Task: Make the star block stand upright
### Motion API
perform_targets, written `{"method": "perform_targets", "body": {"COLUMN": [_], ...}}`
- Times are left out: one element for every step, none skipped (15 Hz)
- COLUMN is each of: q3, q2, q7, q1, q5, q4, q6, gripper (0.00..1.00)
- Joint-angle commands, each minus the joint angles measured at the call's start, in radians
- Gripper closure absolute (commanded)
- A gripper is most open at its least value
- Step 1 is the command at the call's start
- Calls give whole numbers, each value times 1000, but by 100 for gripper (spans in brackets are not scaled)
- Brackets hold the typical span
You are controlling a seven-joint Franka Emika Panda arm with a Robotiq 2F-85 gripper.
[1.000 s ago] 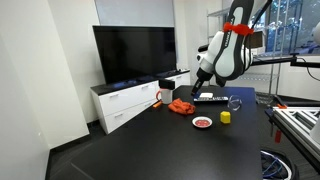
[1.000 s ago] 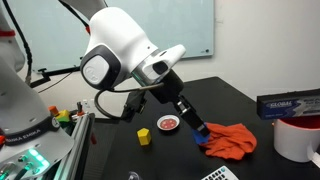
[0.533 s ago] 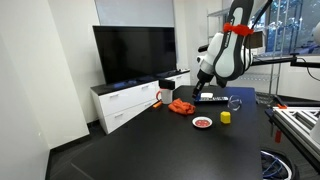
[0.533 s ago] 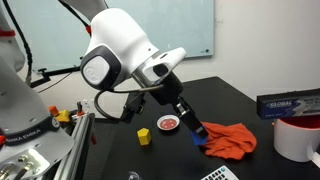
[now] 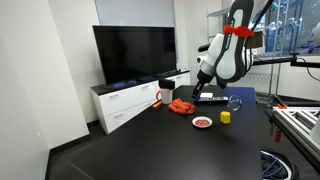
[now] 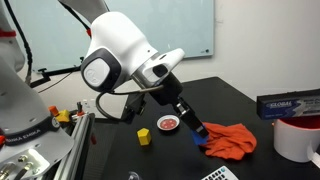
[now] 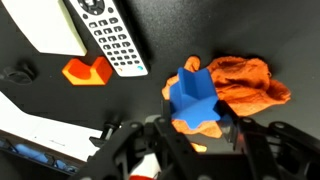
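At lower centre of the wrist view the claw (image 7: 196,128) pinches the blue star block (image 7: 195,95) just over the cloth (image 7: 250,80), seemingly to set it upright on the tabletop (image 7: 225,30).

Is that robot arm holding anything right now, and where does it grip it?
Yes: the end effector is closed on the blue star block, gripping the end nearest the wrist camera; the rest juts out above the orange cloth.
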Motion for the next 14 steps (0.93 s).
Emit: {"method": "perform_targets", "body": {"q3": [56,69,90,99,93,93,92,78,59,48,35,19,-6,-51], "q2": [41,50,84,96,90,108,135,140,134,140,140,132,116,94], "q7": [-56,-60,-58,-65,-89,-102,-113,-133,-161,-180,-203,-227,-257,-282], "q1": [-40,-47,-61,-63,-51,-50,-47,-33,-13,-1,10,24,40,74], "q5": [6,-1,-9,-10,-4,-8,-10,-4,4,6,9,10,11,8], "q4": [-26,-34,-4,-4,-35,-26,-6,-9,-28,-28,-25,-25,-23,-29], "q6": [200,214,205,204,216,205,189,179,176,169,160,149,130,112], "gripper": [77,77,77,77,77,77,77,77,77,77,77,77,77,77]}}
